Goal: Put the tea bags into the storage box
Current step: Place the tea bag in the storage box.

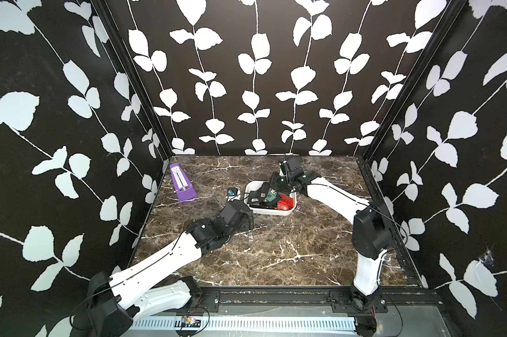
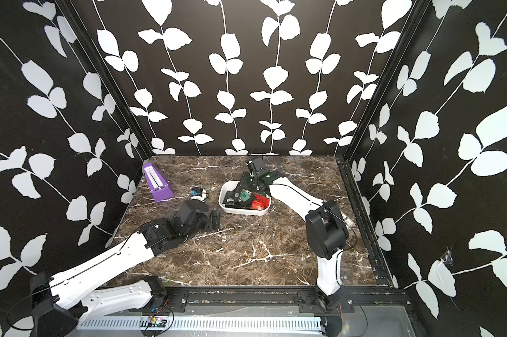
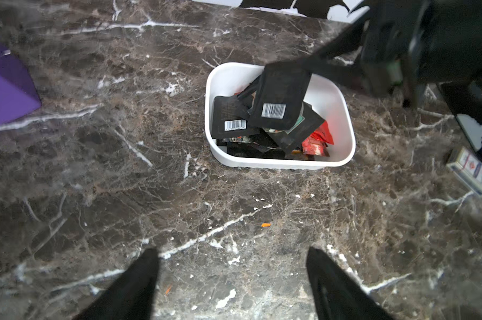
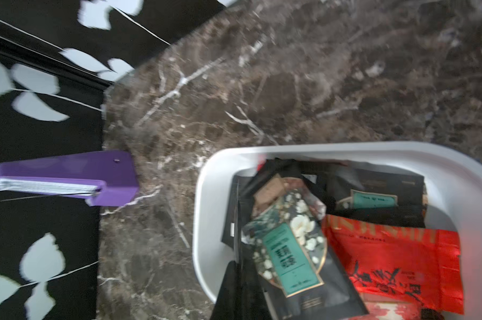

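The storage box is a white, shallow tub with rounded corners. It stands upright on the marble top and shows in both top views. The tea bags lie inside in a loose, overlapping heap, mostly black, and one shows a white barcode label. A red sachet lies flat at one end. A teal-labelled sachet with white flowers lies tilted on the heap. One black sachet, its barcode at the lower end, hangs tilted over the pile, pinched at its upper edge by the right gripper.

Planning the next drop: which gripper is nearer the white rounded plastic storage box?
Right. The right gripper hangs over the white rounded plastic storage box, pinching a black barcode-labelled tea bag. The left gripper sits off the box's near-left side, fingers open, apart from it.
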You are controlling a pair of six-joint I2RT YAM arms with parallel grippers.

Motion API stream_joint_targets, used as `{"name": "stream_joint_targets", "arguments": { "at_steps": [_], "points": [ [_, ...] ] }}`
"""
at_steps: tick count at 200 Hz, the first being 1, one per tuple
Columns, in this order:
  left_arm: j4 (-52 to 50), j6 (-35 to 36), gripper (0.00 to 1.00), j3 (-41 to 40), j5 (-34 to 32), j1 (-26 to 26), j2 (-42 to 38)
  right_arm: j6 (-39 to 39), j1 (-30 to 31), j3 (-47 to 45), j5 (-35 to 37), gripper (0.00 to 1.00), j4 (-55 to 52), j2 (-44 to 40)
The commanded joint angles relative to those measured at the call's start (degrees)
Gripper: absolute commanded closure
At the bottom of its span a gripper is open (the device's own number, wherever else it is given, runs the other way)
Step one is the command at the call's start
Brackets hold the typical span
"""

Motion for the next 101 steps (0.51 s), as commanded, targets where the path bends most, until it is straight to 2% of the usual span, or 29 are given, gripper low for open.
{"name": "stream_joint_targets", "arguments": {
  "at_steps": [1, 7, 21, 32, 72, 101],
  "points": [
    [-2.37, -0.37, 0.02, -0.07, -2.18, 0.45, -0.85, -0.13, -0.15, -0.79, 2.43, 0.84, -0.75, -1.95],
    [-2.83, -0.45, 0.01, 0.33, -2.40, 0.66, -0.66, -0.35, -0.26, -2.16, 2.76, 0.80, -0.77, -2.98],
    [-3.45, -0.43, 0.01, 1.22, -2.33, 1.17, -0.21, -1.10, -0.39, -5.33, 4.29, 0.63, -1.20, -6.53],
    [-3.58, -0.05, 0.01, 2.11, -2.39, 1.69, 0.11, -2.21, -0.48, -7.42, 6.12, 0.56, -2.51, -9.92],
    [-4.12, 5.74, 0.01, 6.79, -5.35, 2.92, 2.61, -6.29, -1.75, -17.94, 12.83, 0.42, -6.71, -26.90],
    [-0.85, 15.86, 0.01, 8.49, -10.36, 3.55, 3.71, -12.28, -2.07, -23.97, 20.26, 0.29, -10.57, -39.13]
  ]
}}
